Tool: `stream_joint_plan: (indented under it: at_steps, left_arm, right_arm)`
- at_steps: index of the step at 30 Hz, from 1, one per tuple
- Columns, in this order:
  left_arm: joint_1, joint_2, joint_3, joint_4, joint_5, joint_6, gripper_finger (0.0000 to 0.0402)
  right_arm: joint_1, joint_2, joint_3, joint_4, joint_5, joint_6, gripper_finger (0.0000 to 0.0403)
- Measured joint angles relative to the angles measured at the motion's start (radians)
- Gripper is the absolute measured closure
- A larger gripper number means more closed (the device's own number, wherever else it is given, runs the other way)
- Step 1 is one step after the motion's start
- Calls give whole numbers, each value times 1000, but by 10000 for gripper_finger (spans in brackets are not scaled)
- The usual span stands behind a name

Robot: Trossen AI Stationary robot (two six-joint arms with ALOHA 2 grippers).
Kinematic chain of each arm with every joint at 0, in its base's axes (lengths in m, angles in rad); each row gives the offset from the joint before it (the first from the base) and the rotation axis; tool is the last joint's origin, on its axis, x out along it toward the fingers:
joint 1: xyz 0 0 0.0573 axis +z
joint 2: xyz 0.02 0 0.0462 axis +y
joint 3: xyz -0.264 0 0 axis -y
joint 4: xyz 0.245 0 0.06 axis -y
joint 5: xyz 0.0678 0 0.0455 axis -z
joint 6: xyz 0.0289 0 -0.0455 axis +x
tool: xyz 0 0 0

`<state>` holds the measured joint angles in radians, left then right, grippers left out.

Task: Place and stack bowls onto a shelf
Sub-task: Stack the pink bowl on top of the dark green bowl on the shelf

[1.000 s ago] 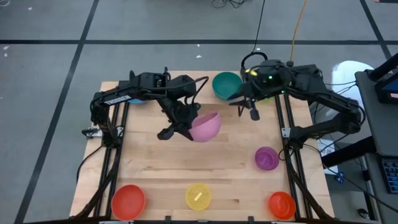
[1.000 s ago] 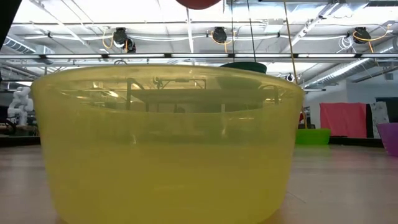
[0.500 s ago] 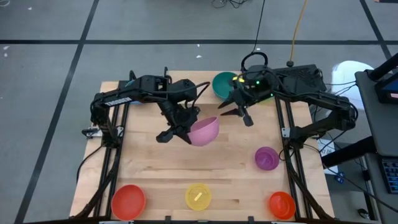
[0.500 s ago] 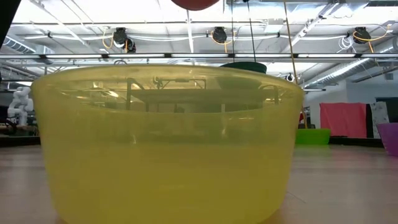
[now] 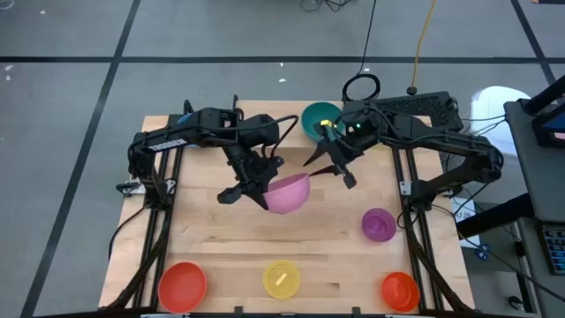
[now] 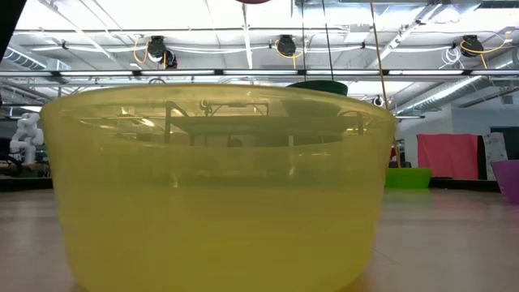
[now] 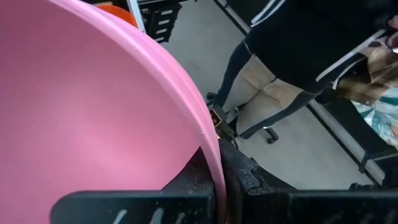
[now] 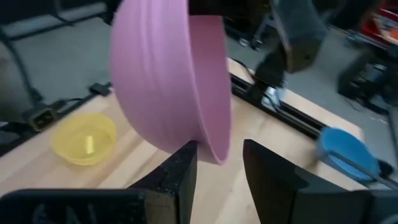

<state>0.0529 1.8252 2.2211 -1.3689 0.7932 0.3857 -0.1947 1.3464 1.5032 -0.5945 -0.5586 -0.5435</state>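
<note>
A pink bowl (image 5: 287,193) hangs tilted above the middle of the table, with my left gripper (image 5: 263,183) shut on it. My right gripper (image 5: 328,170) is open, and its fingers stand on either side of the bowl's rim (image 8: 216,152) on the side away from the left gripper; no touch shows. A teal bowl (image 5: 318,120) stands at the table's far edge, and in the low view it (image 6: 316,84) sits raised. The shelf cannot be told apart from the tabletop in the high view. My left gripper pinches the pink bowl's rim (image 7: 211,163), one finger inside (image 7: 189,183) and one outside (image 7: 245,183). The fingers slant downward from the table's left. The bowl is lifted clear of the table and tipped on its side, its rim (image 5: 290,179) toward the table's far side.
Along the near edge stand a red bowl (image 5: 182,284), a yellow bowl (image 5: 282,278) and an orange bowl (image 5: 400,290); a purple bowl (image 5: 379,224) sits at the right. A blue bowl (image 8: 348,152) lies at the far left. A person (image 7: 292,74) stands beyond the table.
My right gripper has come from beside the teal bowl toward the table's left and near edge and a little down, rolling as it went, up to the pink bowl's rim. The pink bowl has tipped slightly in my left gripper's hold.
</note>
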Motion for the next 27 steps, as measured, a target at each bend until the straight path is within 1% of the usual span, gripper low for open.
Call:
stream_joint_plan:
  at_steps: [7, 12, 15, 21, 24, 27]
  left_arm:
    - [4, 0, 0, -5, 11, 63, 398]
    - [3, 0, -1, -8, 11, 97, 398]
    - [4, 0, -1, -8, 10, 99, 398]
    - [21, 0, -2, -19, 13, 113, 398]
    - [27, 0, -2, -30, 15, 109, 398]
    - [28, 0, -3, -28, 19, 110, 398]
  right_arm:
    - [0, 12, 0, 15, -151, -40, 277]
    - [0, 12, 0, 76, -289, -49, 277]
    - [0, 13, 0, 83, -302, -48, 277]
    - [0, 63, 1, 100, -315, -15, 277]
    - [-1, 94, 1, 112, -340, 13, 277]
    - [-10, 110, 1, 129, -401, 15, 287]
